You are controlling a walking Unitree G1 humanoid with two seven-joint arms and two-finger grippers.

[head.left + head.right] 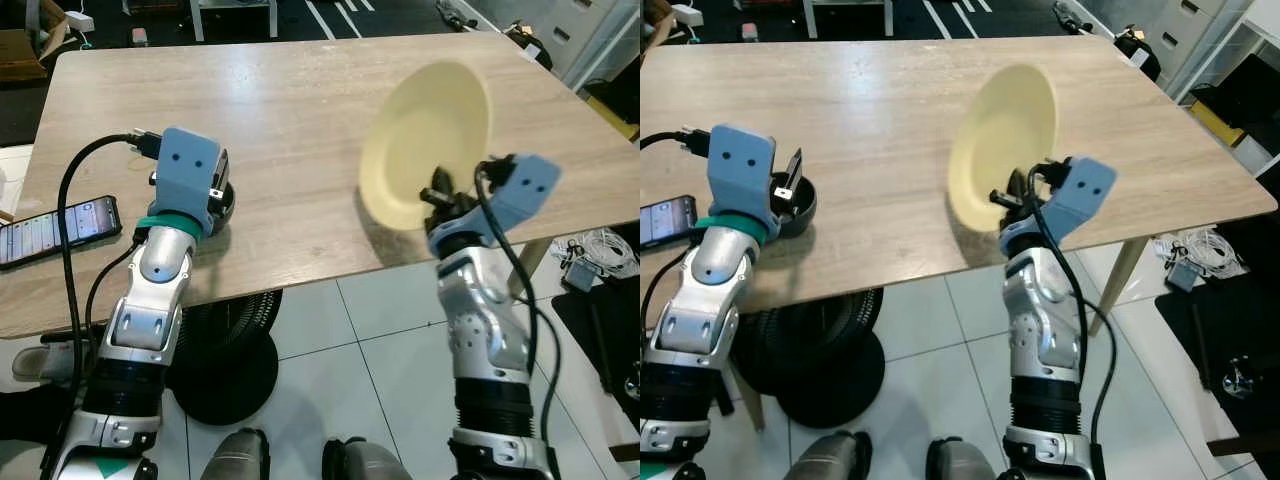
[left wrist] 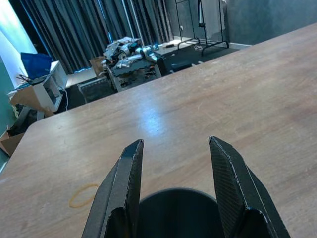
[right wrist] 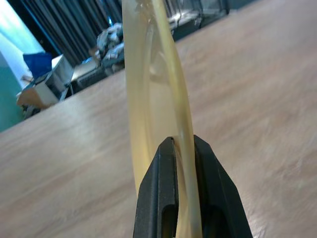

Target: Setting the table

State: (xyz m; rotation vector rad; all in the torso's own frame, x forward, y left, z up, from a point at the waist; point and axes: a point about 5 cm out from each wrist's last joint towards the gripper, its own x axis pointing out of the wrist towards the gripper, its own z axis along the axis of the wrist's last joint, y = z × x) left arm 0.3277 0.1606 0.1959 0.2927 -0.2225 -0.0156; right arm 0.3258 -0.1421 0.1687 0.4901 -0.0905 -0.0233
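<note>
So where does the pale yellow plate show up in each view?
Left eye view: pale yellow plate, right of centre, tilted up over the wooden table.
Right eye view: just right of centre.
Left wrist view: no plate.
Right wrist view: edge-on, pinched by the right gripper.
Shared landmark: the wooden table.

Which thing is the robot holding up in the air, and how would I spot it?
Look at the long wooden table, then toward its near edge on the robot's right side. There the right gripper pinches the rim of a pale yellow plate, standing tilted on edge. The small black bowl by the left gripper is dark and sits flat.
</note>
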